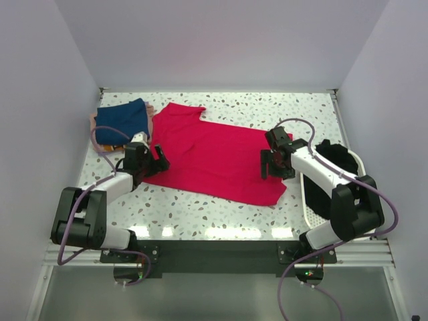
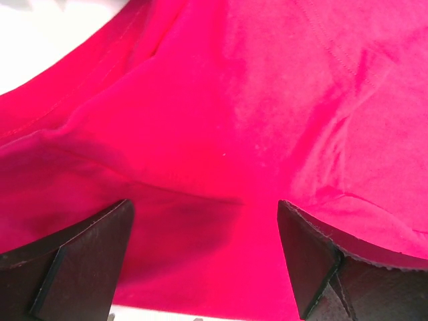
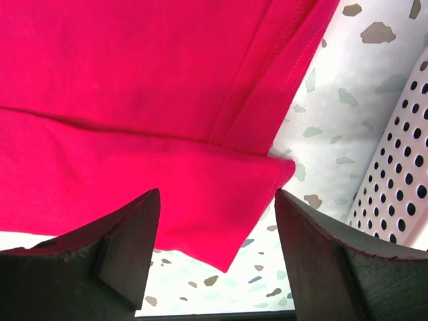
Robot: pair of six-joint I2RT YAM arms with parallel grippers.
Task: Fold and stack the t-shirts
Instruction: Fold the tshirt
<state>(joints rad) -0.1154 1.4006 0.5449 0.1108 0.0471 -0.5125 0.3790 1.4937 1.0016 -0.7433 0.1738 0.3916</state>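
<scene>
The crimson-red t-shirt (image 1: 214,155) lies spread across the middle of the speckled table. My left gripper (image 1: 155,159) is open over its left edge; the red cloth (image 2: 221,134) fills the left wrist view between the spread fingers (image 2: 80,261). My right gripper (image 1: 273,164) is open over the shirt's right side; the right wrist view shows a folded red corner (image 3: 221,200) between the fingers (image 3: 127,241). A folded navy blue t-shirt (image 1: 122,119) lies on a pale pink one (image 1: 93,127) at the back left.
A white perforated basket (image 1: 314,200) with black cloth (image 1: 338,157) in it stands at the right, close to the right arm; its wall shows in the right wrist view (image 3: 401,174). White walls enclose the table on three sides.
</scene>
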